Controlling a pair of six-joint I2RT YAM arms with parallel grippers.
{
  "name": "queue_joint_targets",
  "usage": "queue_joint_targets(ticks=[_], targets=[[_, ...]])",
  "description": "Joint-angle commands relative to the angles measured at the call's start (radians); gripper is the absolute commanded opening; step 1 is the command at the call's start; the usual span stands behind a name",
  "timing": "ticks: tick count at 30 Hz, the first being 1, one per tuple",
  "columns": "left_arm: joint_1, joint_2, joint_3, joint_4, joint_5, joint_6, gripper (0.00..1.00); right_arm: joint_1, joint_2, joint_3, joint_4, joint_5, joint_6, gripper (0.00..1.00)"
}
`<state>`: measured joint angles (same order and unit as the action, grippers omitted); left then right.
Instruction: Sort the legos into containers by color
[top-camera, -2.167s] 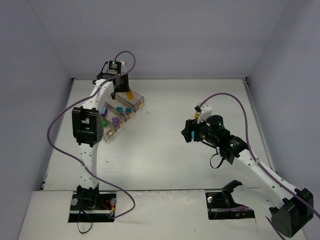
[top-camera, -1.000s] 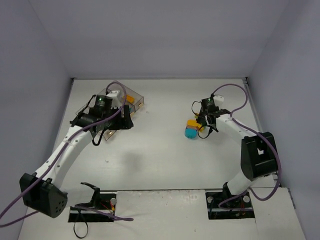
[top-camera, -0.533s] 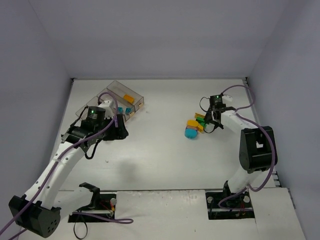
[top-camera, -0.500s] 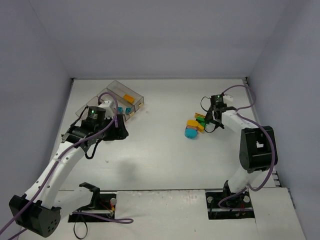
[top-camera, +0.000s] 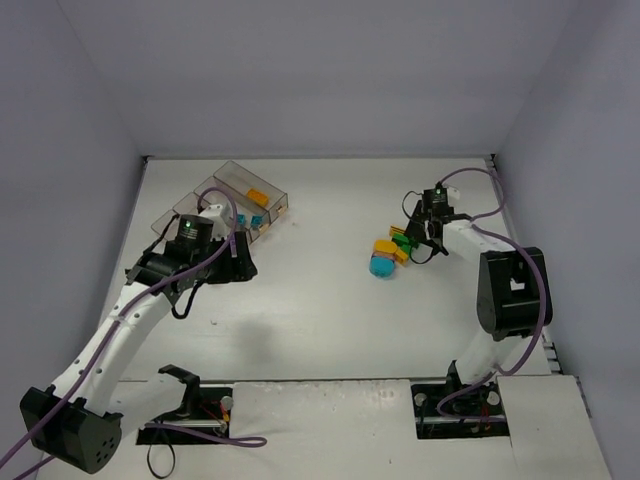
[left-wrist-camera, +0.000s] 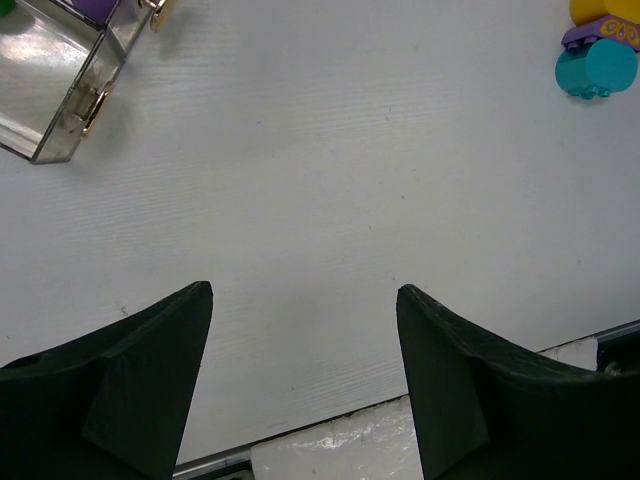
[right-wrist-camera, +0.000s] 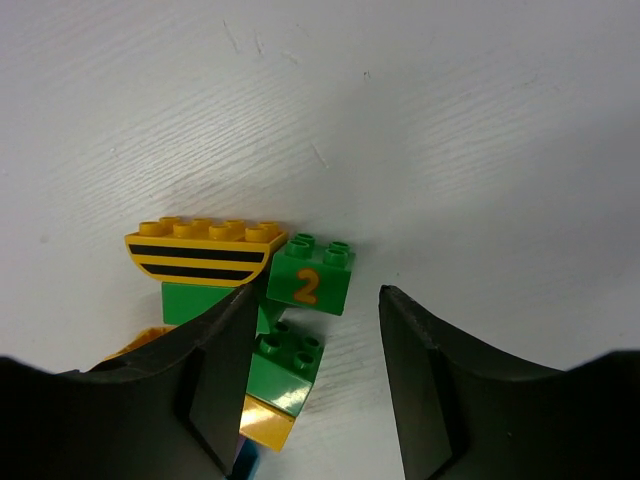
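While right claw (right-wrist-camera: 318, 293) gapes astride green brick (right-wrist-camera: 286, 365), striped yellow lego (right-wrist-camera: 205, 251) lies lengthwise across view; left claw (left-wrist-camera: 303, 288) released.

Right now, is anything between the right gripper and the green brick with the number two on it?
Nothing covers the numbered green brick, in line with the right gripper's open fingers. A yellow striped brick crowds its left, and a plain green brick lies nearer the wrist in that gap.

White table (top-camera: 320, 300) carries clear containers (top-camera: 232, 172); loose legos (top-camera: 383, 262) lie close together.
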<state>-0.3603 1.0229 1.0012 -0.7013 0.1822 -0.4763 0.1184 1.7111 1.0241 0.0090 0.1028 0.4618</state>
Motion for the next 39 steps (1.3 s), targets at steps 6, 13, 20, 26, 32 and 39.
queue_joint_targets(ticks=[6,13,20,26,32,39], targets=[[-0.005,-0.017,0.01,0.006,-0.001,-0.004,0.68,-0.019,0.036,-0.01,0.089,-0.032,-0.032,0.47],[-0.006,-0.021,-0.006,0.005,0.007,-0.005,0.68,-0.042,0.033,-0.045,0.109,-0.055,-0.055,0.35],[-0.006,-0.027,0.011,0.006,0.019,-0.001,0.68,-0.04,-0.054,-0.073,0.112,-0.092,-0.143,0.01],[-0.006,0.0,0.06,0.023,0.106,0.01,0.68,0.081,-0.296,-0.128,0.137,-0.133,-0.308,0.0],[-0.008,0.069,0.155,0.072,0.279,-0.021,0.68,0.271,-0.543,-0.194,0.201,-0.306,-0.448,0.0],[-0.037,0.179,0.24,0.23,0.581,-0.203,0.68,0.414,-0.639,-0.17,0.21,-0.523,-0.482,0.0]])
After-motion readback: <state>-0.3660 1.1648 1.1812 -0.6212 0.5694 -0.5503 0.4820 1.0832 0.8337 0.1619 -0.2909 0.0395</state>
